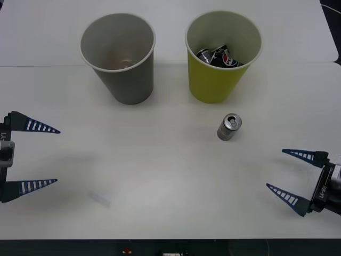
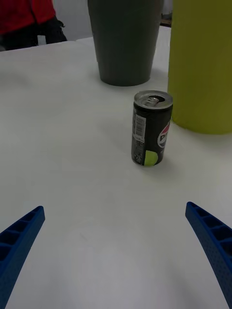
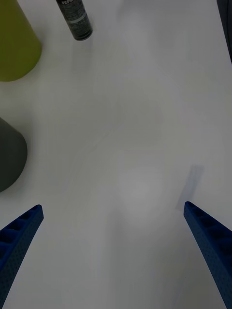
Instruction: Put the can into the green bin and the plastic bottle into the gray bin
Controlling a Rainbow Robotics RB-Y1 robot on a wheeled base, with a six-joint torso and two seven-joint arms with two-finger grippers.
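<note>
The can (image 1: 229, 127) stands upright on the white table just in front of the green bin (image 1: 216, 80). It is small, with a shiny pull-tab top. In the right wrist view the can (image 2: 151, 129) has a dark labelled side and stands apart from the green bin (image 2: 203, 63) and the gray bin (image 2: 125, 43). My right gripper (image 1: 275, 169) is open at the right edge, some way short of the can. At the left edge my left gripper (image 1: 57, 156) is also open, holding nothing. The gray bin (image 1: 128, 80) stands at the back left. The plastic bottle is out of view.
Black cans with logos (image 1: 218, 56) lie inside the green bin. A faint clear scrap (image 1: 98, 198) lies on the table near my left gripper. The left wrist view has the can (image 3: 75, 19), green bin (image 3: 14, 43) and gray bin (image 3: 9, 154) far off.
</note>
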